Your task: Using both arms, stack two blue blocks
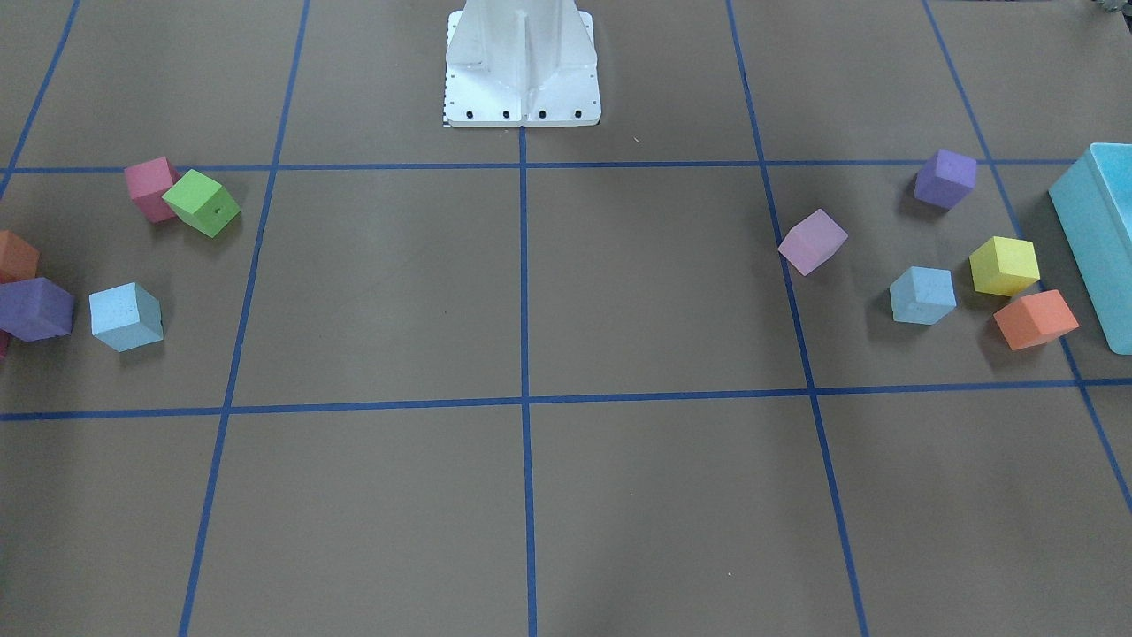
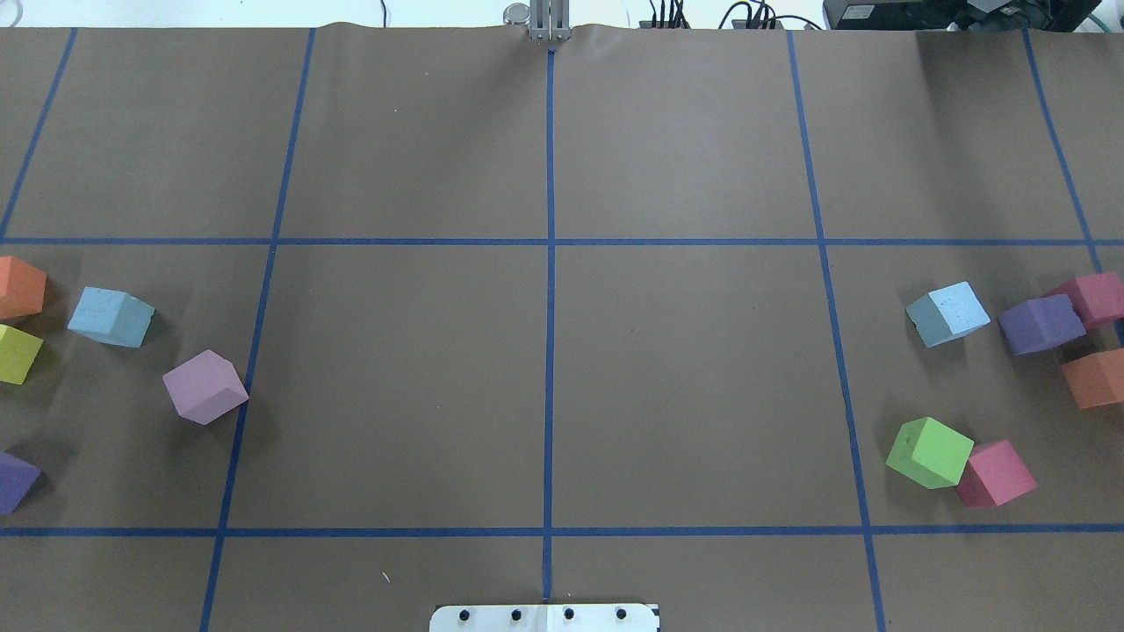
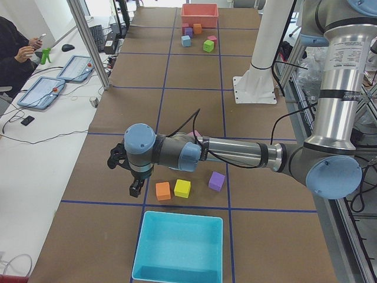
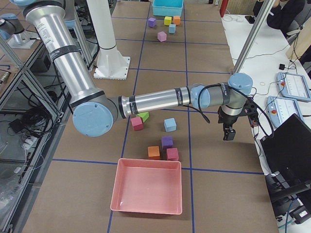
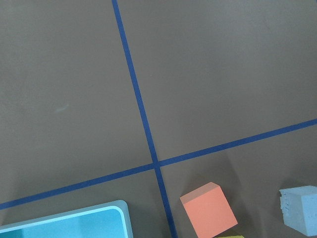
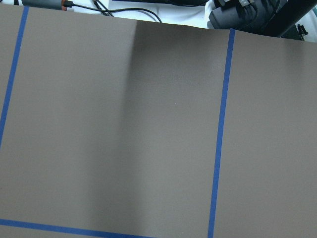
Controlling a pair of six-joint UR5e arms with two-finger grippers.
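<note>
Status: nothing stacked yet. In the overhead view the left blue block (image 2: 110,316) is seen at 9 o'clock from the centre of the table (image 2: 685,395) and the right blue block (image 2: 947,313) at 3 o'clock. Both sit flat on the surface, well apart, and neither is held.

A lilac cube (image 2: 205,387) lies near the left one at 5 o'clock. A purple cube (image 2: 1041,324) sits just beside the right one at 3 o'clock.

The left gripper (image 3: 135,188) and right gripper (image 4: 228,134) are shown only in the side views, each hanging near its own cluster. The jaws are apart on both.

Outstanding, as judged: both pickups, one block set down centrally, the other placed on top.
</note>
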